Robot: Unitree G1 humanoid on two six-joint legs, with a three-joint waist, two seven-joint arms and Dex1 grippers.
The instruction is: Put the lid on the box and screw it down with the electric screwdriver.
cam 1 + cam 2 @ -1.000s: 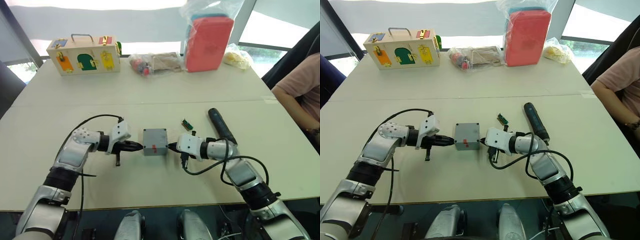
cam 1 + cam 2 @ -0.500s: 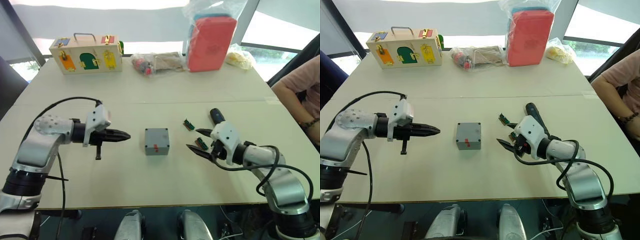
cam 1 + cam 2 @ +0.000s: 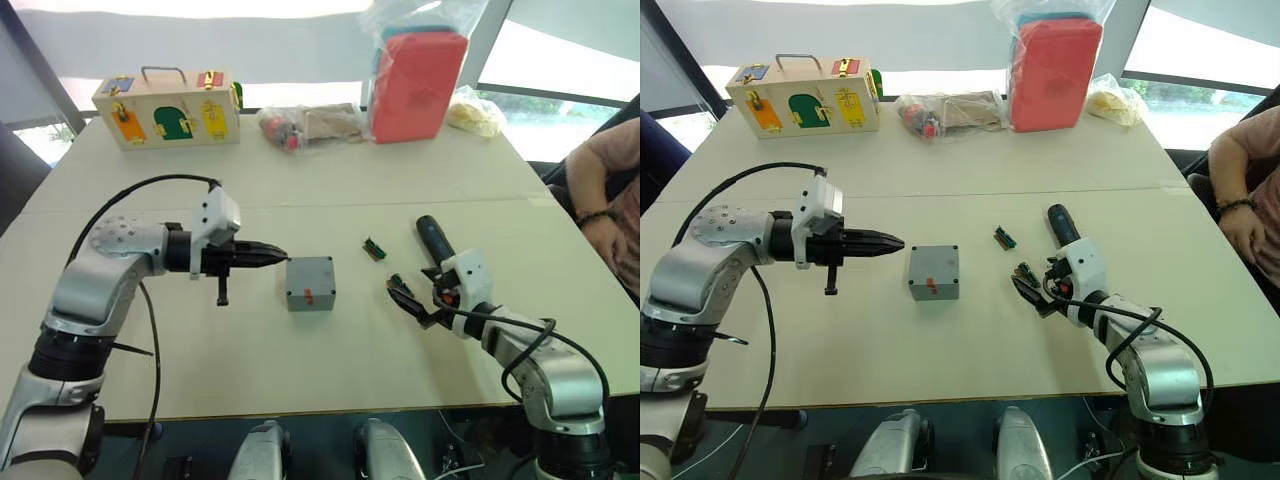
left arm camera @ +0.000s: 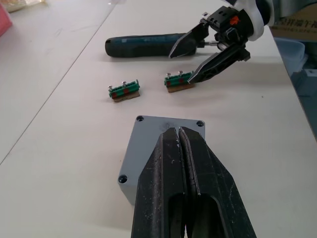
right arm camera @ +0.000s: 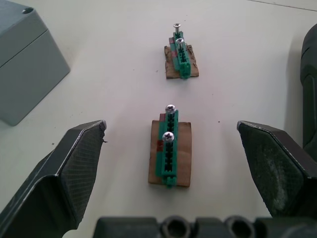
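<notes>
Grey box (image 3: 310, 283) sits mid-table with its lid (image 4: 166, 130) on, corner screw holes empty. Left gripper (image 3: 281, 256) hovers just beside the box's left side, fingers pressed together, holding nothing. Right gripper (image 5: 178, 148) spread wide, empty, straddling the nearer green connector block (image 5: 170, 151); a second block (image 3: 375, 248) lies beyond. Electric screwdriver (image 3: 433, 241) lies on the table just past the right gripper.

Honestly nothing readable anywhere here. The box (image 3: 310, 283) has a small red mark on its side, but no letters or numbers can be made out on it.
</notes>
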